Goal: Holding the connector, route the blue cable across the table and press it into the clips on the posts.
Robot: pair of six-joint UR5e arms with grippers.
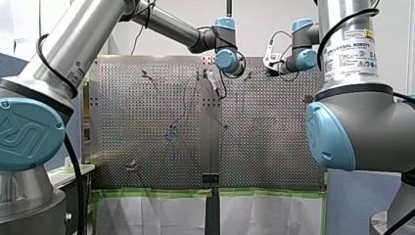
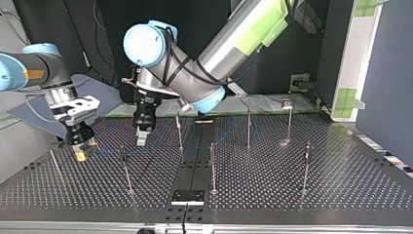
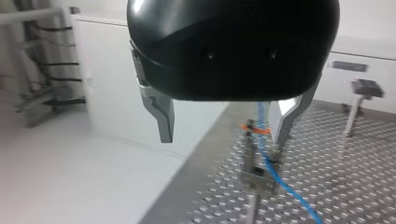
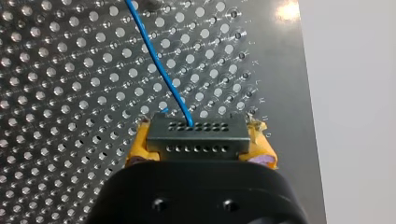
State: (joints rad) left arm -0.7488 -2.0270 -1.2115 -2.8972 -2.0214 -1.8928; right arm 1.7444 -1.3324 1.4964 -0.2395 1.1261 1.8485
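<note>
My right gripper (image 4: 200,142) is clamped on the connector (image 4: 196,135), with its yellow pads (image 4: 140,144) squeezing the dark block from both sides. This grip anchors the end of the cable (image 4: 161,65). The blue line leaves the connector's face and runs off low over the table (image 4: 70,116), so I judge the hold is there to keep it taut while routing. In the top view this gripper sits low near the table's left side.

My left gripper (image 3: 226,123) is empty, its metal fingers (image 3: 163,119) spread wide apart. It hangs over a post (image 3: 252,168), and the cable passes close by the post, just inside one finger. The open stance looks meant to straddle the cable and press it down into the clip (image 3: 254,128) near the post's top. The post is blurred, so I cannot tell whether the cable is seated there. Other posts (image 2: 248,129) stand farther across the table, well apart.
</note>
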